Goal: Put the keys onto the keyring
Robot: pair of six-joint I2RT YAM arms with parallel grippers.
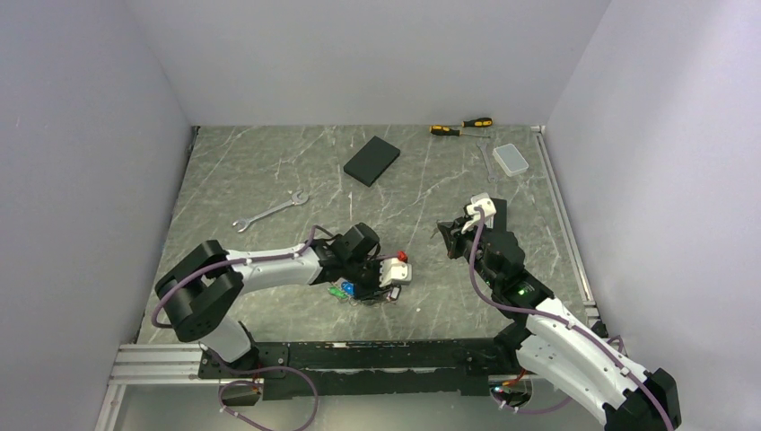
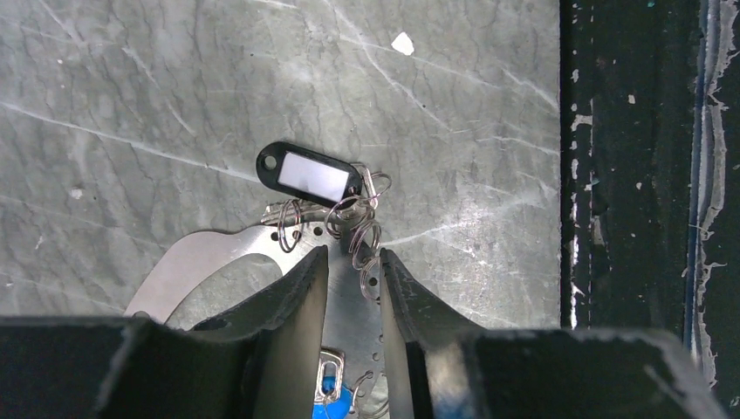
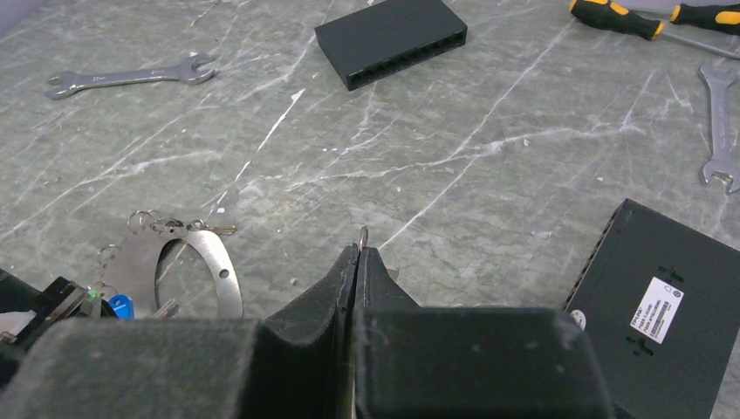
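Now | keyring point(image 3: 229, 272) flat, silver | left jaws spread | right jaws perhaps pinching small ring point(image 3: 364, 233)

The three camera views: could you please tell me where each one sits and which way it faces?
Top external: above and behind the bases, looking down on the table; both arms, left gripper and right gripper show.
Left wrist: on the left arm, facing straight down at the black tag and keyring; left gripper fills the bottom.
Right wrist: on the right arm, facing the far side, wrench ahead-left; right gripper, shut on a small ring, at the bottom.
Shared: both wrist views show the keyring.
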